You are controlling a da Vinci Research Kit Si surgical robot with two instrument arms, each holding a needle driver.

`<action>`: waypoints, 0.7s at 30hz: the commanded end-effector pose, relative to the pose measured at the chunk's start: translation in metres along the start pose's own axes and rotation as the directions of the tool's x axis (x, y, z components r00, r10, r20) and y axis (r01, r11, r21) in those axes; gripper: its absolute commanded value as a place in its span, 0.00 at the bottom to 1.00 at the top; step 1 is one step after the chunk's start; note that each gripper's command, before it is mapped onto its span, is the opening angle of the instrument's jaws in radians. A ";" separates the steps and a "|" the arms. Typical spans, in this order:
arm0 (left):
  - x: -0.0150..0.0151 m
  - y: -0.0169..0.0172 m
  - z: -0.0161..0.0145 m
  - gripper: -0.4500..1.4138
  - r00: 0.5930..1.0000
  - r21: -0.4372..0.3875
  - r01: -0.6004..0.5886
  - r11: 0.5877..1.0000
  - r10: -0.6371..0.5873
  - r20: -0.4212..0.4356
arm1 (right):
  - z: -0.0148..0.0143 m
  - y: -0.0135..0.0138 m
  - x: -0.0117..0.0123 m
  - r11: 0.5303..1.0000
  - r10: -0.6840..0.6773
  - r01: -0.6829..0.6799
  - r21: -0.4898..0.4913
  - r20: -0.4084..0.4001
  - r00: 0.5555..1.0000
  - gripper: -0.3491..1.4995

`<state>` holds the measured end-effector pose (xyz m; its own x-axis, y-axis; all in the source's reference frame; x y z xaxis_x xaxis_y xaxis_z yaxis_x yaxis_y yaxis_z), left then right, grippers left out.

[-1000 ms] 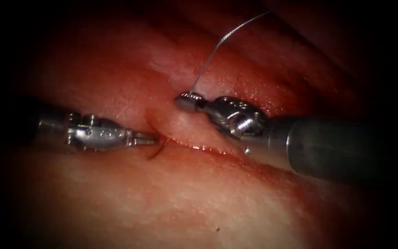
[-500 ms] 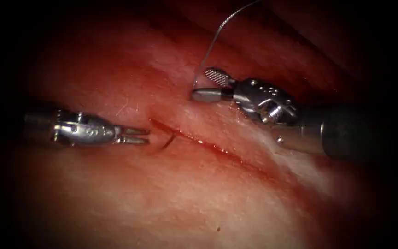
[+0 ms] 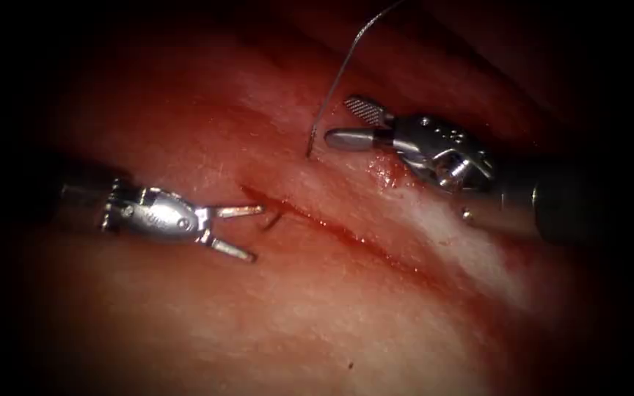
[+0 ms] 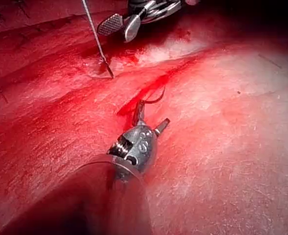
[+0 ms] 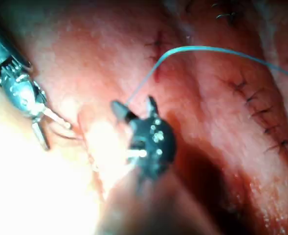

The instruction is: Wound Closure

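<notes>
The right tool (image 3: 346, 123) has let go of the needle's tail and backed off, jaws wide, holding nothing. The left tool (image 3: 247, 233) has opened wide around the needle (image 3: 273, 220) tip emerging at the cut (image 3: 346, 235), seemingly ready to grasp it

The needle (image 3: 273, 220) tip stands between the open claws.

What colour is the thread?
Light blue-green thread, best in the right wrist view.

Needle (image 3: 273, 218) in cut (image 3: 346, 235), between pincers.
</notes>
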<state>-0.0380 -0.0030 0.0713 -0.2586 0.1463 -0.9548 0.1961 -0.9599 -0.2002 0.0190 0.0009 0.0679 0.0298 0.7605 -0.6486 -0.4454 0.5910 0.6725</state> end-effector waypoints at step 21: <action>0.0000 -0.0006 0.0029 0.39 0.998 0.009 0.053 0.999 -0.052 -0.019 | 0.0012 0.0000 -0.0007 1.000 -0.003 0.003 -0.001 -0.002 1.000 0.83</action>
<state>-0.0404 -0.0025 0.0715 -0.2516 0.2099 -0.9448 0.1714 -0.9511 -0.2569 0.0193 0.0008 0.0683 0.0298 0.7586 -0.6509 -0.4481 0.5922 0.6697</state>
